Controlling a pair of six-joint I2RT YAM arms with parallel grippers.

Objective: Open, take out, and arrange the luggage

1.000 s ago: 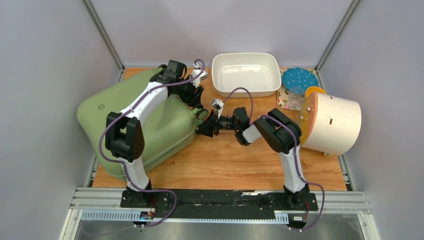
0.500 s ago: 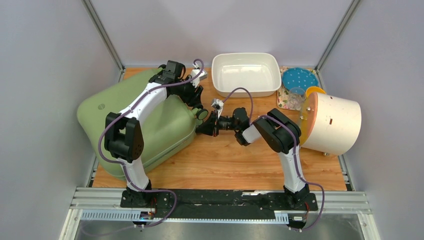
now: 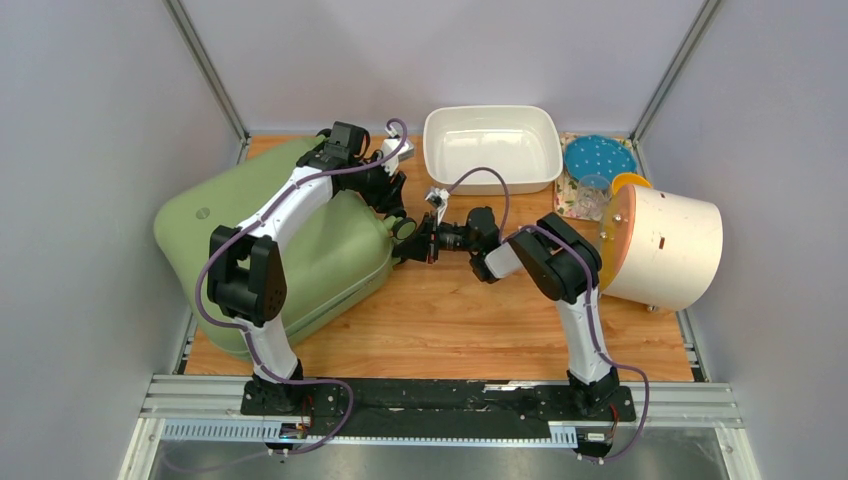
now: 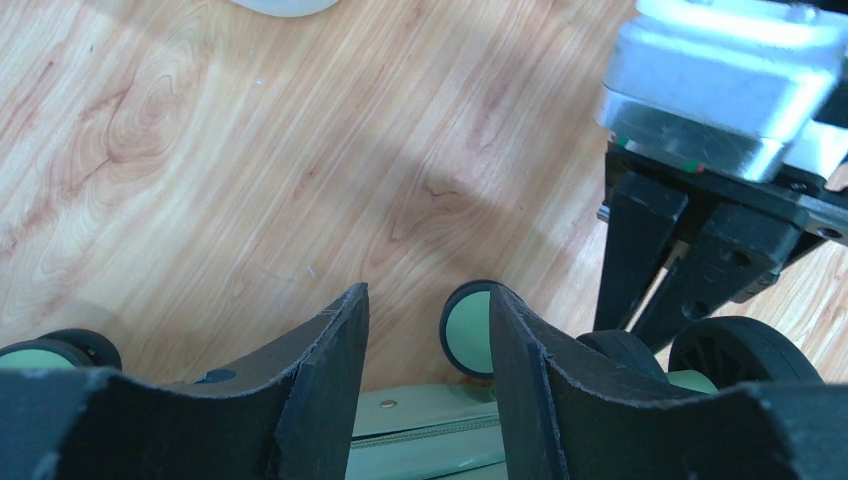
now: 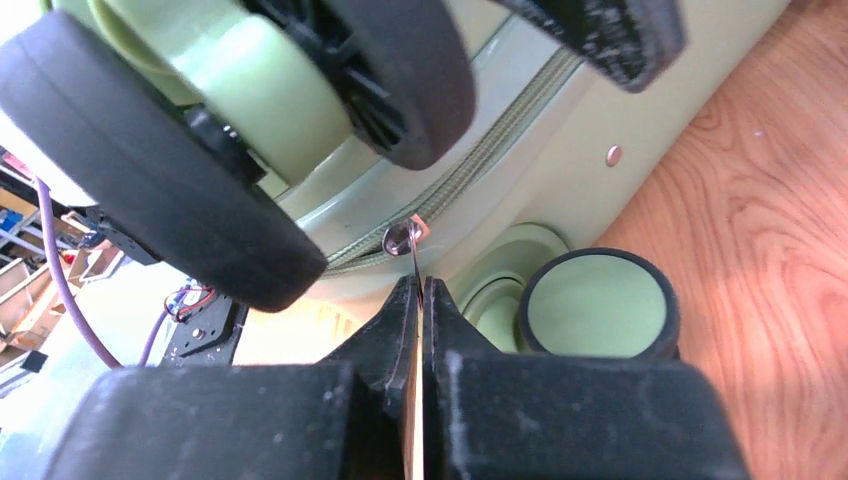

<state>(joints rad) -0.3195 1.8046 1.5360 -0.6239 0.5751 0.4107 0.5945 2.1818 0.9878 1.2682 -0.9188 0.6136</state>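
The zipper pull (image 5: 404, 238) of the luggage (image 3: 330, 255) is pinched in the clenched right gripper (image 5: 418, 292); the left gripper (image 4: 425, 310) is held spread near a wheel (image 4: 466, 328)

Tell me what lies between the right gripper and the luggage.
A thin metal zipper pull: the right gripper, jaws shut, pinches its tab, and its ring end meets the zipper track of the luggage. The right wrist view shows it.

Top view is bright, evenly lit from overhead and sharp, with only soft short shadows on the table (image 3: 450, 325). Left wrist view has a broad soft shadow across the wood, blurred near fingers (image 4: 310, 400) and glare on the metal block (image 4: 720, 90). Right wrist view goes soft on the closest luggage wheel (image 5: 150, 170).
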